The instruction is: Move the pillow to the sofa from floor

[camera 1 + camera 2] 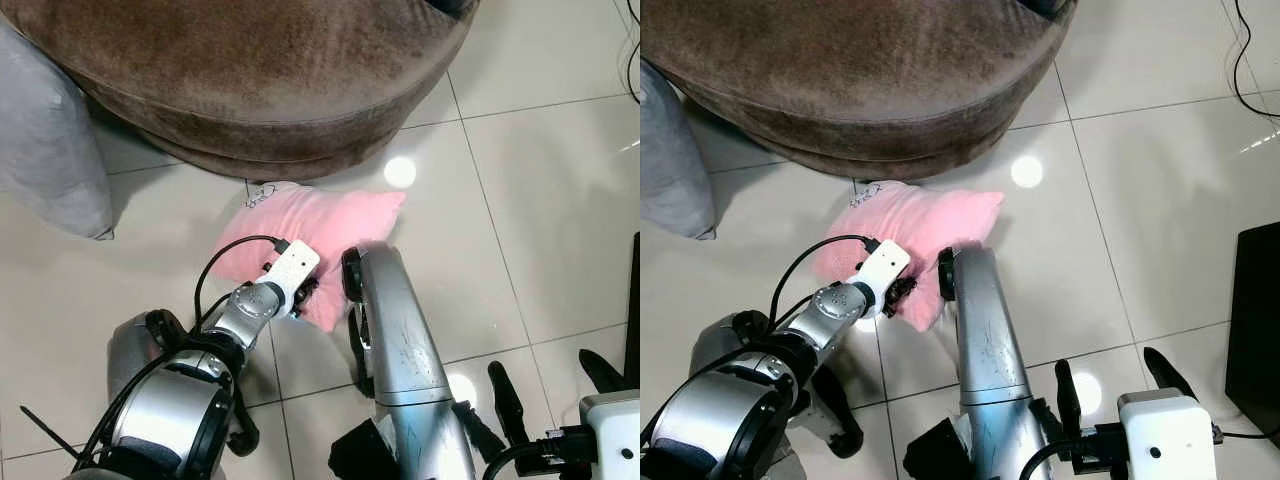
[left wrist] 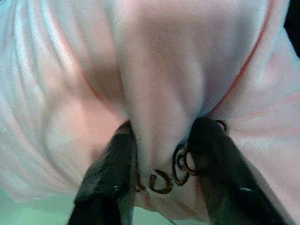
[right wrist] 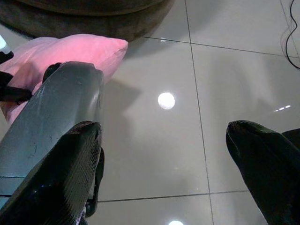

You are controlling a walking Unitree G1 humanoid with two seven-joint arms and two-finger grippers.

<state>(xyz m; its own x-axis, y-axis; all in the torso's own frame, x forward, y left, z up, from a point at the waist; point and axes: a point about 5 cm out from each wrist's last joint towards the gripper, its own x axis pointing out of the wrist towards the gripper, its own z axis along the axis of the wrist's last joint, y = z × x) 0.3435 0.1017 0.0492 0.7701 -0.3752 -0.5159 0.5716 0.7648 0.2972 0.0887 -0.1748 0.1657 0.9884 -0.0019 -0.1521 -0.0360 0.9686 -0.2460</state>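
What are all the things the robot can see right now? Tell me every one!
pillow: 1, pink, on the floor in front of the sofa, pinched at its near edge by the left tool
sofa: 1, brown, rounded, behind the pillow
cushion: 1, grey, at the far left beside the sofa
floor: pale glossy tiles, with lamp glare spots
cable: 1, black, on the floor at the far right
dark object: 1, black, at the right edge, too cut off to name
left tool: 1, black fingers closed on a fold of the pillow
right tool: 1, black fingers apart, held low at the right, holding nothing
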